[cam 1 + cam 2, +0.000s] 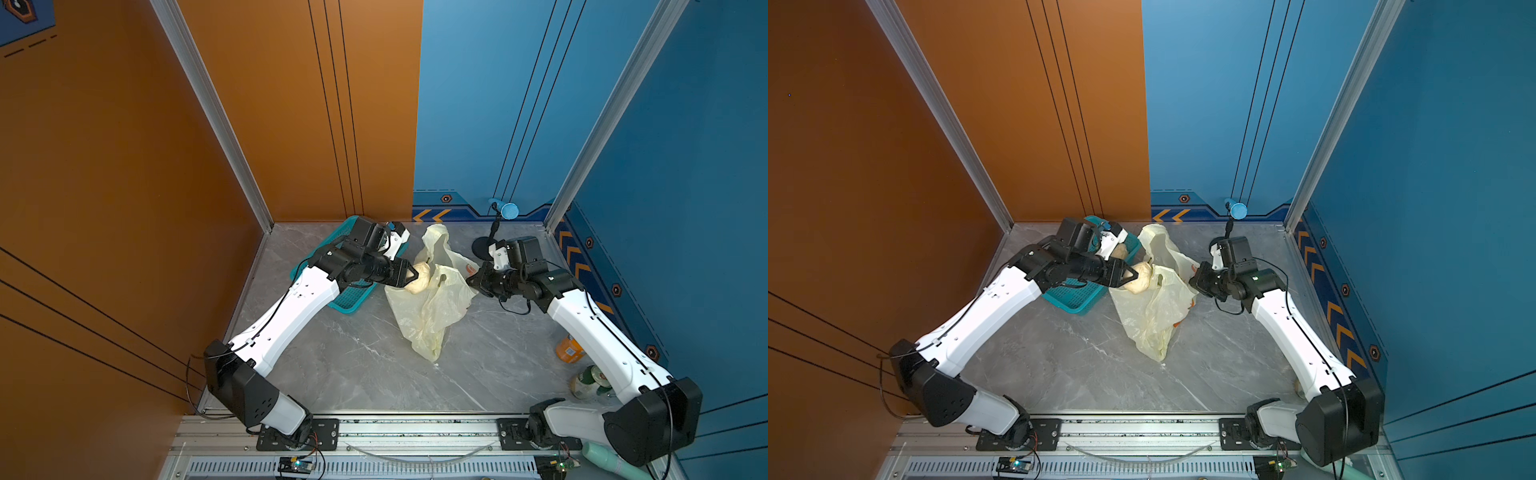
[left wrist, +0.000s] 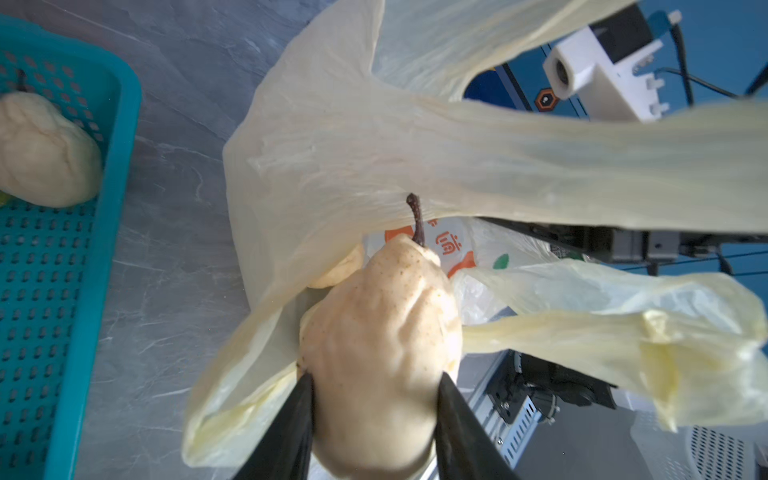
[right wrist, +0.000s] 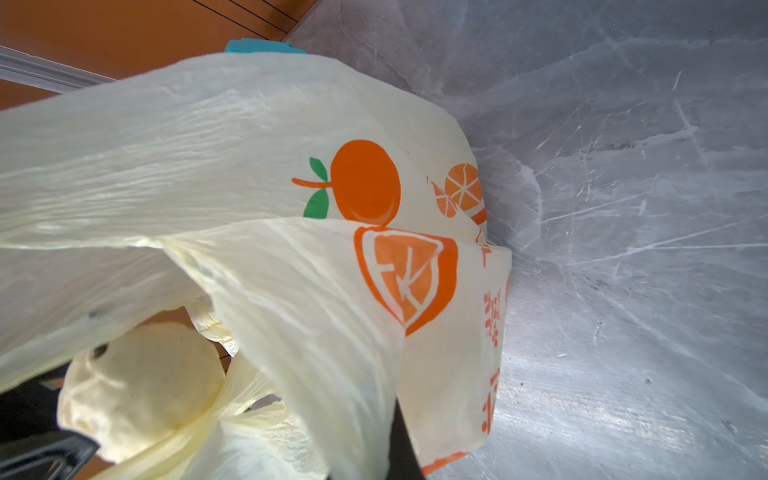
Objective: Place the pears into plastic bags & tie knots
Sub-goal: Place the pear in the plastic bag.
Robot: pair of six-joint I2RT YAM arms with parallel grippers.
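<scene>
The pale-yellow plastic bag lies on the table's middle with its mouth held up. My left gripper is shut on a cream pear, stem forward, at the bag's mouth. Another cream pear lies in the teal basket. My right gripper is shut on the bag's edge and holds it up. In the right wrist view the bag drapes over the jaws. Knots are out of view.
The teal basket sits under my left arm at the back left. A blue microphone on a stand is at the back right. An orange can and a green-white bottle lie by the right wall.
</scene>
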